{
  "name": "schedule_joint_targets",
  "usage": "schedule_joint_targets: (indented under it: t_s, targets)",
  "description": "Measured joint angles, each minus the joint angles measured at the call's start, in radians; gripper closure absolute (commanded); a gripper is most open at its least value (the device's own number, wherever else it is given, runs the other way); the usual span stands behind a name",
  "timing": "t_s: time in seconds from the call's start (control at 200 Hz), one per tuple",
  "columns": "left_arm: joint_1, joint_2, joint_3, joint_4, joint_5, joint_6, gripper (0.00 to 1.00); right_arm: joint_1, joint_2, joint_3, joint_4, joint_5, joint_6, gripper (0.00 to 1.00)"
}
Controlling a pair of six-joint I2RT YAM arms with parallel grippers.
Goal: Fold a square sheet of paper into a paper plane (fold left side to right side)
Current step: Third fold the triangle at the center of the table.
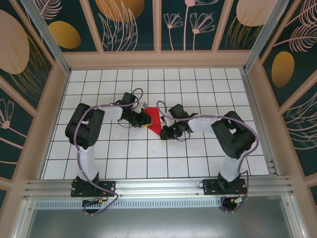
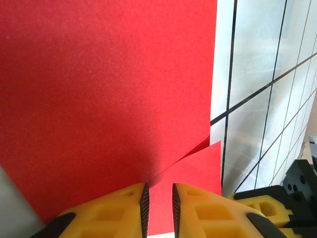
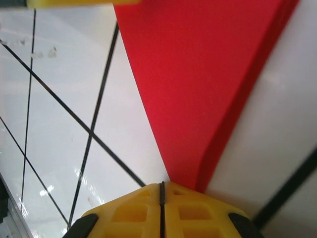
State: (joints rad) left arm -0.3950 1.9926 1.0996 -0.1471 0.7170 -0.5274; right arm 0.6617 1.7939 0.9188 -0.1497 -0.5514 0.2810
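The square sheet of paper (image 1: 154,122), folded into a red wedge, is lying mid-bench (image 1: 148,158), its long axis pointing away from the arms. The left gripper (image 1: 143,120) is pressing its left edge, jaws slightly apart. The right gripper (image 1: 165,132) is closing at the near tip. No writing is showing.

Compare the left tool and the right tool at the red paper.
The left tool has its fingers slightly apart, red paper showing in the gap; the right tool has its fingers nearly shut. The left tool is at a broad part of the paper, the right tool at its narrow tip. Both have yellow fingers and are low at the paper; whether either pinches it is unclear.
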Motion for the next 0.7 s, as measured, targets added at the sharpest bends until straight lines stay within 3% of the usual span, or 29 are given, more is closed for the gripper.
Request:
schedule_joint_targets:
  t_s: [0.28, 0.701]
  targets:
    - [0.0, 0.0, 0.0, 0.0, 0.0, 0.0, 0.76, 0.021, -0.066, 0.11, -0.049, 0.013, 0.04, 0.99]
    - [0.0, 0.0, 0.0, -0.001, 0.0, 0.0, 0.76, 0.038, 0.074, 0.164, -0.05, 0.112, 0.171, 1.0]
